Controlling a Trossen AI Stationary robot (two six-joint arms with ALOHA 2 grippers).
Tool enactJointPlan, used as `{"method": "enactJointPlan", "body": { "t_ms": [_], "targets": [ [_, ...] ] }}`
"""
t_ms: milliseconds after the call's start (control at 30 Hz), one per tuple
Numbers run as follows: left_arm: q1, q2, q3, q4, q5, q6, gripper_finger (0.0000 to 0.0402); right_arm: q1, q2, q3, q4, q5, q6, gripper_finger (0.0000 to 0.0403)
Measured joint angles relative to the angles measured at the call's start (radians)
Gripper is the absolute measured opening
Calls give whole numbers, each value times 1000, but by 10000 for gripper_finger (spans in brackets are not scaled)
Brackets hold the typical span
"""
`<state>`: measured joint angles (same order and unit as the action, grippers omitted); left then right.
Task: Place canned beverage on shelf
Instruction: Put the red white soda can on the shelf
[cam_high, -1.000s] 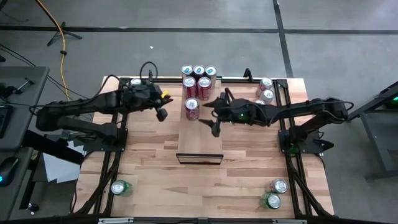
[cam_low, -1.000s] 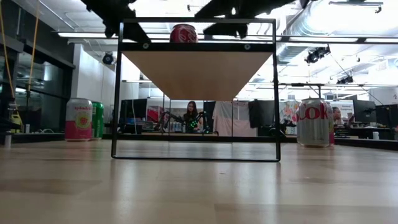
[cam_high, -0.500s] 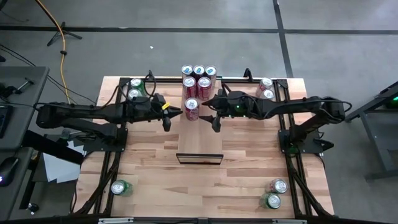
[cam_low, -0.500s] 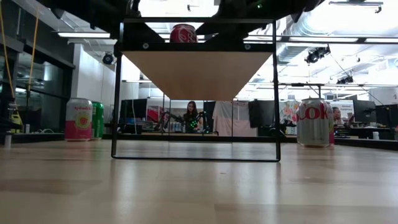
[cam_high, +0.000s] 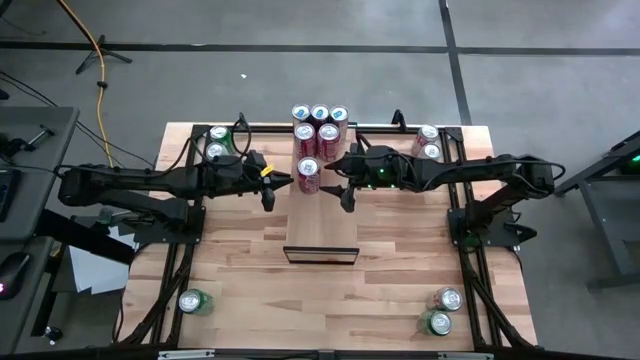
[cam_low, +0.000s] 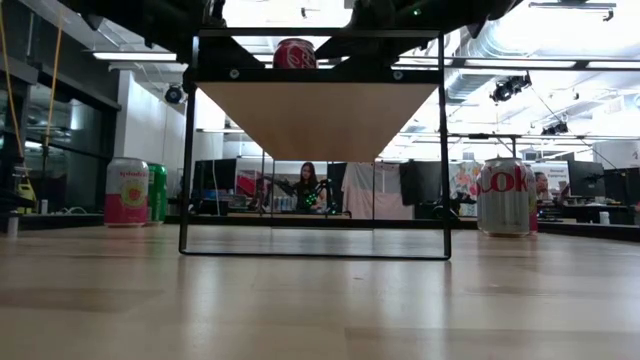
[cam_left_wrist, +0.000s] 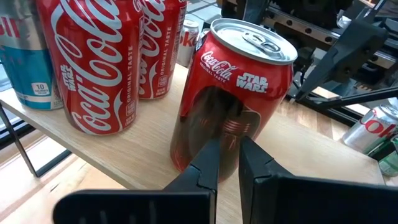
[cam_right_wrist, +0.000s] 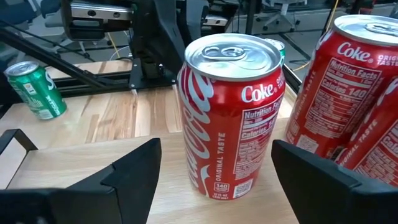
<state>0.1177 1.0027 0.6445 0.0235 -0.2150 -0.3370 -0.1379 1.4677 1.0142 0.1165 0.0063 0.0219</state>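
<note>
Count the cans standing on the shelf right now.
6 on the shelf, seen from above: three along the far edge, two in front of them, and one alone between the two grippers. None looks hidden.
</note>
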Motion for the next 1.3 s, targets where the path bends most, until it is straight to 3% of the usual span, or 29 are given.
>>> {"method": "enactJointPlan", "body": {
  "t_ms": [500, 1067, 1300],
  "targets": [
    [0, 0, 0, -4, 41, 2, 0, 1, 0, 0, 0, -19, 4, 289],
    [0, -3, 0, -26, 138, 114, 0, 1, 0, 0, -1, -24, 3, 289],
    [3, 3, 0, -24, 153, 231, 0, -2, 32, 0, 19, -26, -13, 289]
  ]
}}
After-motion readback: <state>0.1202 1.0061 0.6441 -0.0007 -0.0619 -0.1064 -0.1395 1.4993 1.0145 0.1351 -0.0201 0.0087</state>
